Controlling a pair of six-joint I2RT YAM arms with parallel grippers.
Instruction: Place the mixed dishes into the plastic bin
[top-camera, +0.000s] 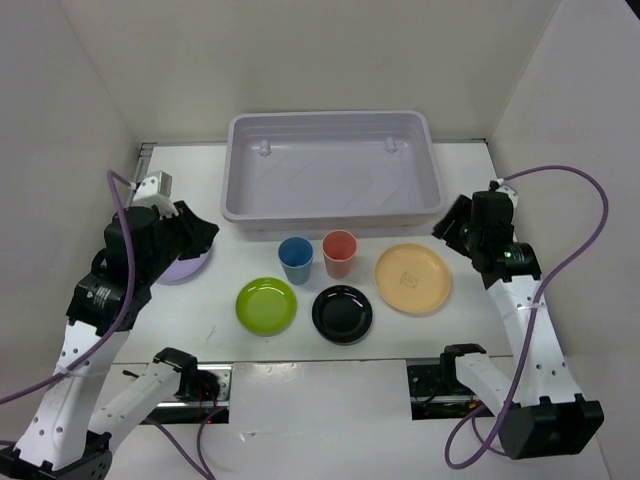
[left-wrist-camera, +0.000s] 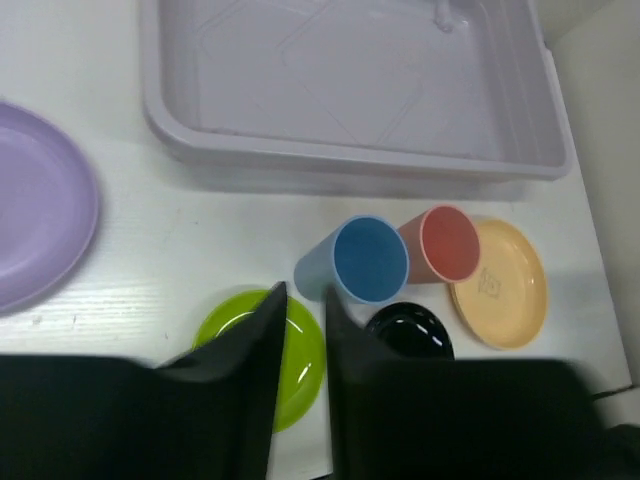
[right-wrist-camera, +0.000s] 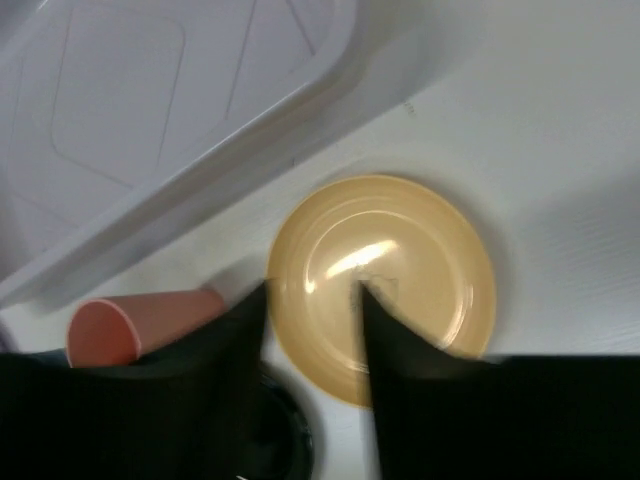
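Observation:
The pale grey-lavender plastic bin (top-camera: 238, 205) stands empty at the back of the table. In front of it are a blue cup (top-camera: 296, 258), a salmon-red cup (top-camera: 340, 252), a pale orange-yellow plate (top-camera: 412, 277), a lime green plate (top-camera: 266, 304) and a glossy black plate (top-camera: 342, 312). The lavender plate (top-camera: 188, 268) lies at the left, partly hidden under my left gripper (top-camera: 203, 238). In the left wrist view my left gripper (left-wrist-camera: 302, 296) is narrowly open and empty, raised above the green plate (left-wrist-camera: 300, 355). My right gripper (right-wrist-camera: 313, 288) is open and empty above the yellow plate (right-wrist-camera: 420, 260).
White walls enclose the table on the left, back and right. Purple cables loop from both arms. The bin's near rim (left-wrist-camera: 350, 165) lies just behind the two cups.

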